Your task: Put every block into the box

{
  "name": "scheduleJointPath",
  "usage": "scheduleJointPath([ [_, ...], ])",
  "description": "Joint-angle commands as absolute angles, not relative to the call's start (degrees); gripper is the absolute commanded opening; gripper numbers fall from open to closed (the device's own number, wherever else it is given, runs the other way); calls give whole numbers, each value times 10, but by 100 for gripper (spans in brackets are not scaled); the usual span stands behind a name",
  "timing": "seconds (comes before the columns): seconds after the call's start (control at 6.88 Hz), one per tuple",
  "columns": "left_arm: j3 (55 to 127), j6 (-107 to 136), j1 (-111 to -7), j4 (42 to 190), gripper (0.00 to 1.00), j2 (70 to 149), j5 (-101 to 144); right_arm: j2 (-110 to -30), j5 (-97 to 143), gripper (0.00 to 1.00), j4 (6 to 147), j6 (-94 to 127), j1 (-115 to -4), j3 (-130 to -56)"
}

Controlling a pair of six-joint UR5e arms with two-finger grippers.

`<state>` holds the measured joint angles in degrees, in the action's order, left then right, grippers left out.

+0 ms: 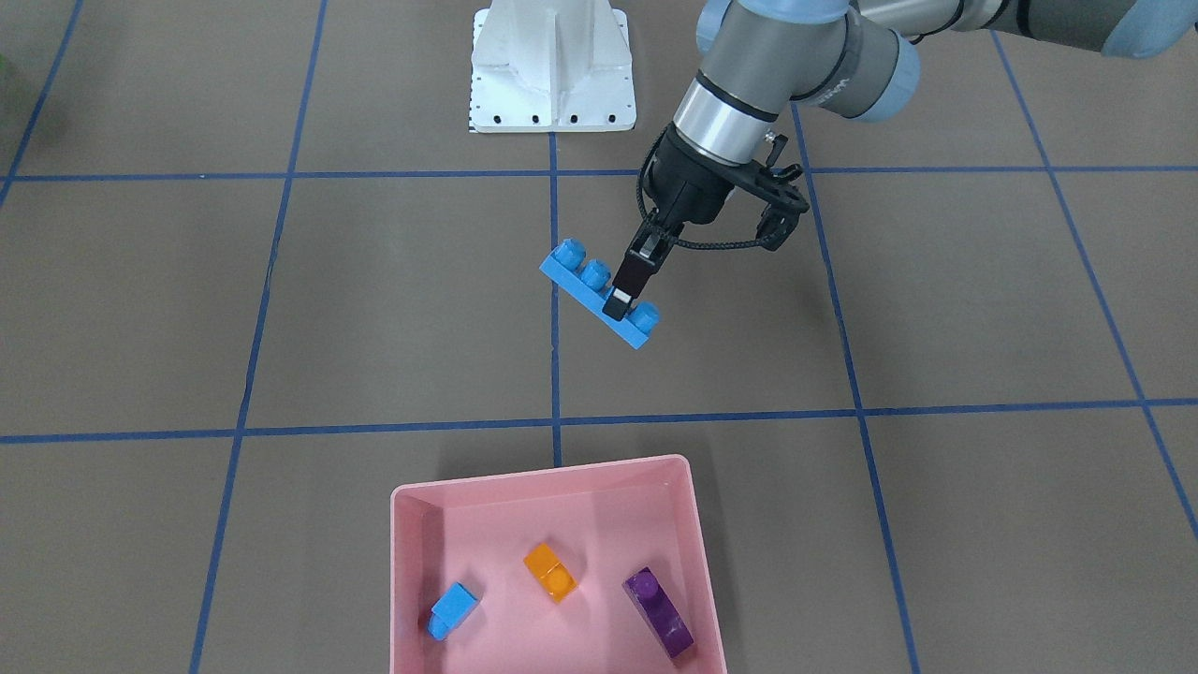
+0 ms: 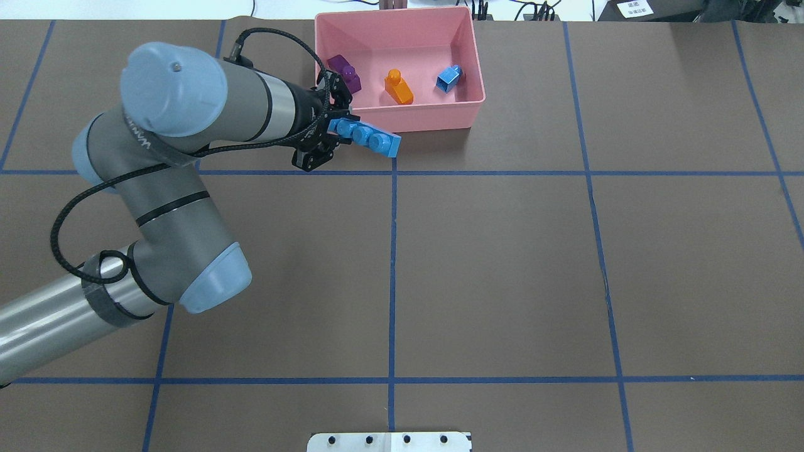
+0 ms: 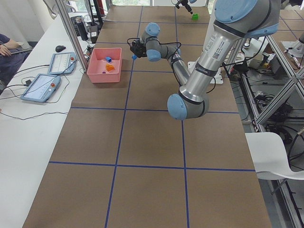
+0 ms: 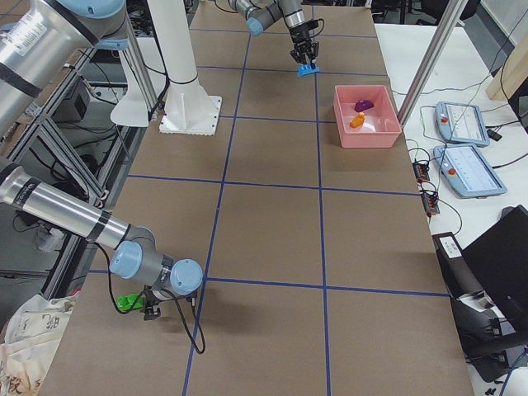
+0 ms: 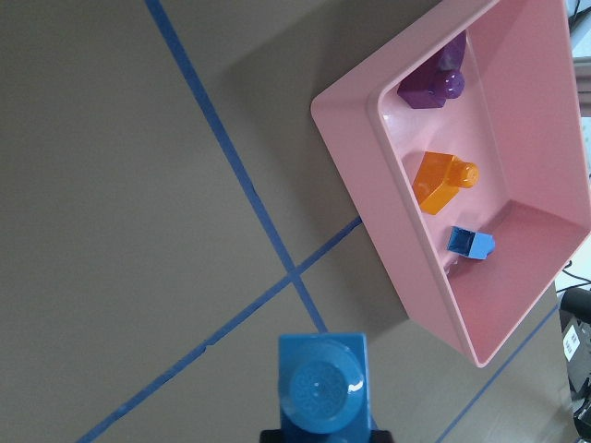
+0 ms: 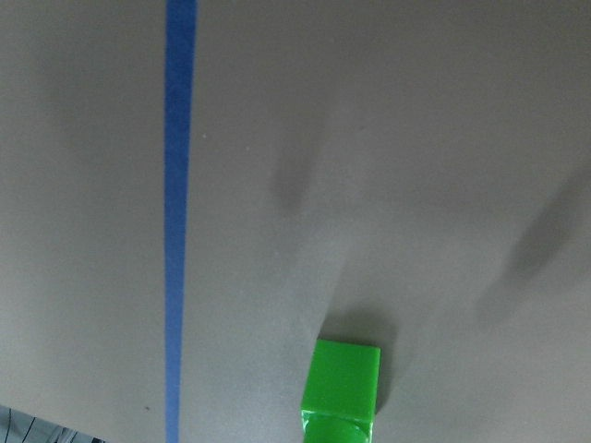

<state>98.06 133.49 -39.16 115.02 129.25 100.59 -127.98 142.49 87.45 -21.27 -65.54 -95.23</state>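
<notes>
A brown surface [image 2: 502, 251] fills the overhead view, crossed by blue tape lines [image 2: 392, 276] that mark it into large squares; cables [image 2: 534, 9] and a white label [image 2: 634, 9] sit along the top edge. In the left-side view a white surface [image 3: 23, 156] runs down the left of the frame, touching the brown one; two tablet-like control pads [image 3: 40, 88] lie on it at the upper left, one just beside the other; a dark computer mouse [image 3: 60, 48] lies above them; a person's sleeve [image 3: 7, 45] shows at the left edge; a metal post [image 3: 71, 33] stands nearby. A white chair [image 3: 275, 156] stands at the right. In the right-side view a cloth bag [image 4: 25, 346] lies at the lower left.
</notes>
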Motion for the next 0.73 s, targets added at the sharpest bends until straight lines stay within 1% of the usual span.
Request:
scheduleJointPath([
  [0.0, 900, 1355, -395, 1153, 0, 1351, 925, -1280, 1427, 99, 874, -213, -650, -949],
  [0.29, 723, 1411, -399, 1195, 0, 1448, 843, -1280, 1429, 99, 874, -213, -645, -944],
  [0.44, 656, 1429, -415, 1218, 0, 1475, 820, -1280, 1429, 99, 874, -213, -644, -942],
  [0.58, 614, 1429, -430, 1238, 0, 1482, 819, -1280, 1429, 99, 874, -213, -643, -940],
])
